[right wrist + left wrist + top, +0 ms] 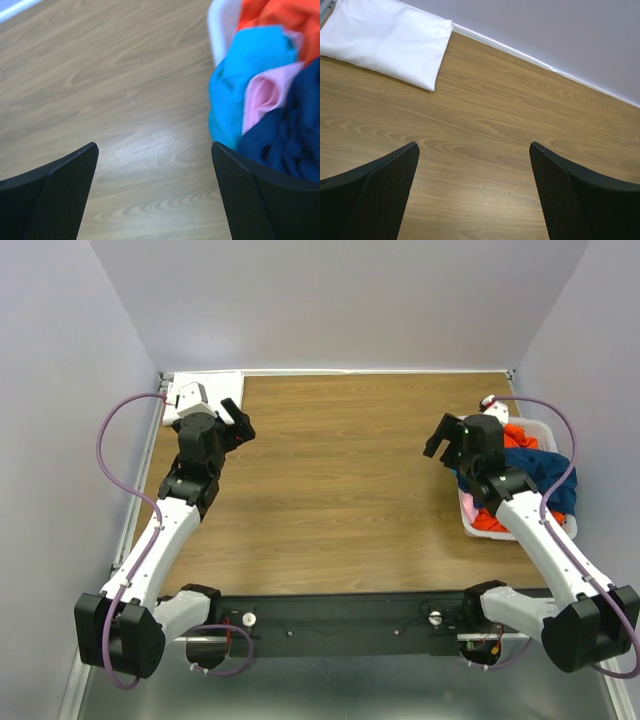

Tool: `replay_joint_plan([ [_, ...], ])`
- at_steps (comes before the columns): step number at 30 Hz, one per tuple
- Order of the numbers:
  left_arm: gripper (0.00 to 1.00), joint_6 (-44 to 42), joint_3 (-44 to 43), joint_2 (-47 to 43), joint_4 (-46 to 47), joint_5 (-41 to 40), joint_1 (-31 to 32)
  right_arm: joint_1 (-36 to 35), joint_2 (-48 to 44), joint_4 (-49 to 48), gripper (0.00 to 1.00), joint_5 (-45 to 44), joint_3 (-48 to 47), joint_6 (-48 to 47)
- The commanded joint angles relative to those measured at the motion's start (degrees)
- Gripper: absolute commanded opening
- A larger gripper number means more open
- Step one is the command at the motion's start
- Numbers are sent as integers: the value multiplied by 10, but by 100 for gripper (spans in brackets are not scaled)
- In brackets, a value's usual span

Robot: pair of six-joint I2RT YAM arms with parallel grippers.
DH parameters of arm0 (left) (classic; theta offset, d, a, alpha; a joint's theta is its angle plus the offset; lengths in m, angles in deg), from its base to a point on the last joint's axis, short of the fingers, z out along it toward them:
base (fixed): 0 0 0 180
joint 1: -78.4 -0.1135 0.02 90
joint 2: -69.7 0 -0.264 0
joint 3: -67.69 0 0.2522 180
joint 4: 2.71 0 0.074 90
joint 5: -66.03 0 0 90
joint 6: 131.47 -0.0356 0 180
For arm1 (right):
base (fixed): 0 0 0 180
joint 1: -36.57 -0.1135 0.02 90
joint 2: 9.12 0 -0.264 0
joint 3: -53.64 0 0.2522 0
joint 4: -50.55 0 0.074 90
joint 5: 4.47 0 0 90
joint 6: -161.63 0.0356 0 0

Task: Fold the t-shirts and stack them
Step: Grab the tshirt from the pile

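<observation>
Wide open and empty, the left fingers [375, 195] hang over the desk [495, 125], near the folded white t-shirt [385, 40] at its far left corner. The right fingers [55, 195], released too, hang just beside the basket [220, 25], where the crumpled t-shirts [250, 65], teal, pink, navy and orange, lie. The step in hand seems to be fetching the next shirt; the right arm must reach in and pinch one garment only.

A folded white t-shirt [385, 42] lies flat on the desk [495, 115], far left, beside the pale wall [560, 30]. Nearer, the left gripper [474, 146] has its black jaws wide apart, holding nothing.
</observation>
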Motion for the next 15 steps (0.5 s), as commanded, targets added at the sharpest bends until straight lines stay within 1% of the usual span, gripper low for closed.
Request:
replay_joint_plan([
  [1, 98, -12, 5, 6, 12, -24, 2, 29, 32, 42, 100, -88, -45, 5],
  [4, 98, -13, 5, 9, 13, -24, 2, 66, 49, 52, 100, -87, -61, -1],
  [5, 98, -12, 8, 9, 13, -23, 2, 96, 60, 54, 100, -76, -67, -1],
  [7, 98, -13, 9, 9, 13, -23, 2, 131, 69, 60, 100, -53, -73, -3],
  [8, 98, -14, 9, 10, 13, -23, 2, 160, 80, 61, 100, -22, -77, -7],
  [9, 98, -13, 9, 10, 13, -21, 2, 179, 85, 62, 100, -11, -79, -8],
  [13, 98, -14, 9, 12, 13, -17, 1, 226, 113, 74, 100, 13, -86, -16],
  [15, 98, -15, 9, 12, 12, -16, 1, 248, 122, 82, 100, 10, -87, -13],
])
